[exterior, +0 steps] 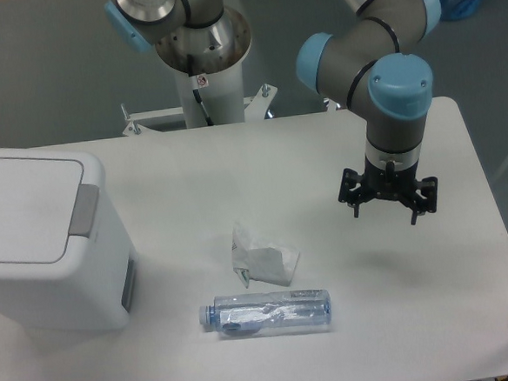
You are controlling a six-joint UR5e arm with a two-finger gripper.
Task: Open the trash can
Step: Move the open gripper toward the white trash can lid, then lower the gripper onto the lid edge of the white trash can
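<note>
The trash can (pixel 44 249) is a large white boxy bin at the left of the table. Its flat white lid (pixel 20 207) lies closed, with a grey push tab (pixel 84 210) on its right edge. My gripper (pixel 388 209) hangs over the right part of the table, far to the right of the bin. It points down, its fingers stand spread apart, and it holds nothing.
A crumpled white tissue (pixel 263 260) lies near the table's middle. A clear plastic bottle (pixel 267 313) lies on its side just in front of it. The robot's base column (pixel 203 63) stands behind the far table edge. The table's right edge runs close to the gripper.
</note>
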